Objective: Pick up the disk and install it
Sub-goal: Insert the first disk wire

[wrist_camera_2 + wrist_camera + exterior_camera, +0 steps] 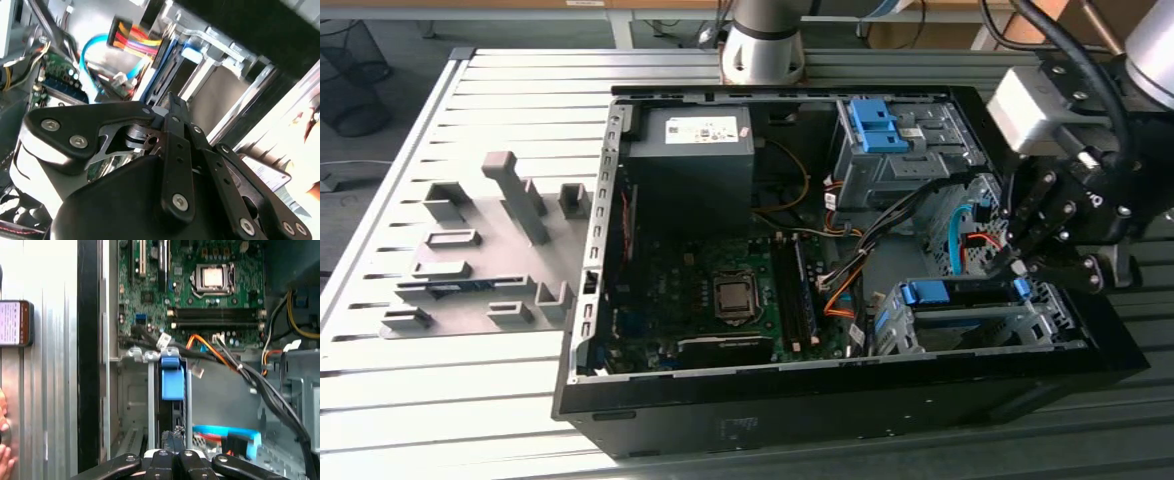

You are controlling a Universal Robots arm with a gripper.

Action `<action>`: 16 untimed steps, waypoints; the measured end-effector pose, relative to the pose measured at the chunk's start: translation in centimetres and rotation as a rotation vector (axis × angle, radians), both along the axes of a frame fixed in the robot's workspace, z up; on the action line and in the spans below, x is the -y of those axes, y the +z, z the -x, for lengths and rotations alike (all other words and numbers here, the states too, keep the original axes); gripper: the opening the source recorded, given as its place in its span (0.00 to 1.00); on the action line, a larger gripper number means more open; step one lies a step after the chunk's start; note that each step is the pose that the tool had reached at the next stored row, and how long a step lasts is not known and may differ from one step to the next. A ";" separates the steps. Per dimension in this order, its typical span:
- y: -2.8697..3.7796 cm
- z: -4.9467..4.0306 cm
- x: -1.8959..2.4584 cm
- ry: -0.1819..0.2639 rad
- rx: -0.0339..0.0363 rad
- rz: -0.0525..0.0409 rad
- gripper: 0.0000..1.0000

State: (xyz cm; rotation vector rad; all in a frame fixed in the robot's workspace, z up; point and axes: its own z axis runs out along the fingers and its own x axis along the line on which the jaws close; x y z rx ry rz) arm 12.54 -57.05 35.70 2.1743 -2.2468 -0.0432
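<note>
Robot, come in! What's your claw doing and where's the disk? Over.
Claw down at the drive cage, fingers together. Disk sits in the cage, blue tab showing. Cables bunched close beside it.

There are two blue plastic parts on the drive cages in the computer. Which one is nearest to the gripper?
The blue tab on the front drive cage, directly beside the gripper. The other blue bracket sits on the rear cage, near the arm's base.
</note>
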 end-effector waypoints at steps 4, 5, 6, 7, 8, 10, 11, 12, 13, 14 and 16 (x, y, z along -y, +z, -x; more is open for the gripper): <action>0.31 -0.09 -0.24 0.011 -0.0001 -0.0005 0.11; 0.35 -0.10 -0.41 0.012 -0.0001 -0.0003 0.11; 0.35 -0.11 -0.62 0.013 -0.0001 -0.0004 0.11; 0.35 -0.13 -0.76 0.014 -0.0001 -0.0004 0.11; 0.33 -0.13 -0.84 0.015 0.0000 -0.0004 0.11; 0.31 -0.20 -0.97 0.015 -0.0001 -0.0003 0.11; 0.29 -0.31 -1.04 0.015 -0.0004 -0.0004 0.11; 0.26 -0.43 -1.13 0.015 -0.0008 -0.0004 0.11; 0.25 -0.54 -1.27 0.015 -0.0011 -0.0002 0.11; 0.23 -0.65 -1.45 0.015 -0.0014 -0.0002 0.11; 0.16 -0.90 -1.90 0.015 -0.0022 -0.0003 0.11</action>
